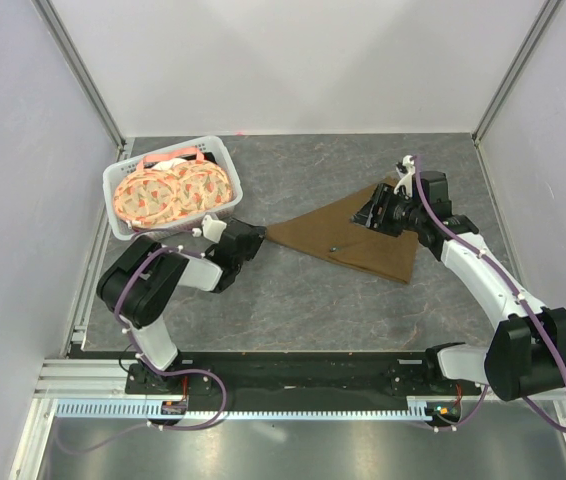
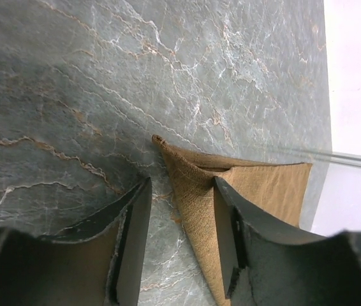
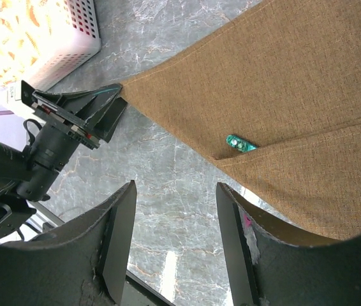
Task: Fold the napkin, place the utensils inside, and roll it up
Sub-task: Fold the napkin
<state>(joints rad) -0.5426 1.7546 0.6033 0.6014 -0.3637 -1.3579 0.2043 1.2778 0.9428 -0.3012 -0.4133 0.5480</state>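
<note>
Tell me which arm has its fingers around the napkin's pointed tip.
The left fingers straddle the napkin's tip; the right fingers hang open, away from it.

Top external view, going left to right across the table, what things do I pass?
white basket → left gripper → napkin → right arm's base. The right gripper hangs over the napkin, so it has no clear place in the order.
</note>
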